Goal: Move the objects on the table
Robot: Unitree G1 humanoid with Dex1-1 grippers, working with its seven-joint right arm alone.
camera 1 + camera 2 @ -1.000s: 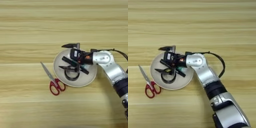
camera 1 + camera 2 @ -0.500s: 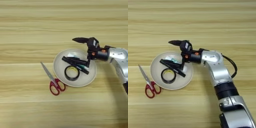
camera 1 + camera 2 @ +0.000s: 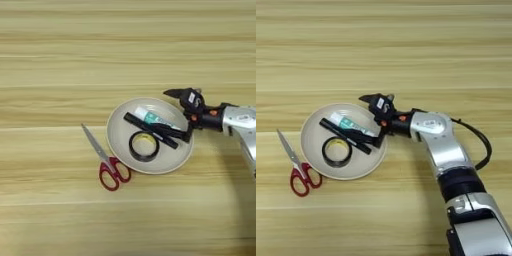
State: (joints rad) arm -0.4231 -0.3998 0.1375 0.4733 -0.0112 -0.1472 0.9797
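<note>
Streaky wood-grain table (image 3: 60, 55), matt beige plate (image 3: 117, 140), metal scissors (image 3: 105, 159) (glossy red handles)

marker (image 3: 150, 130), glue stick (image 3: 152, 118), tape roll (image 3: 144, 146) on plate (image 3: 117, 142); scissors (image 3: 106, 160) beside.

The beige plate (image 3: 117, 145) has the black tape roll (image 3: 144, 146), black marker (image 3: 150, 130) and glue stick (image 3: 152, 118) in it. Red-handled scissors (image 3: 106, 161) lie on the table (image 3: 60, 60) just left of it. The gripper (image 3: 181, 115) sits at the plate's right rim, fingers spread apart.
</note>
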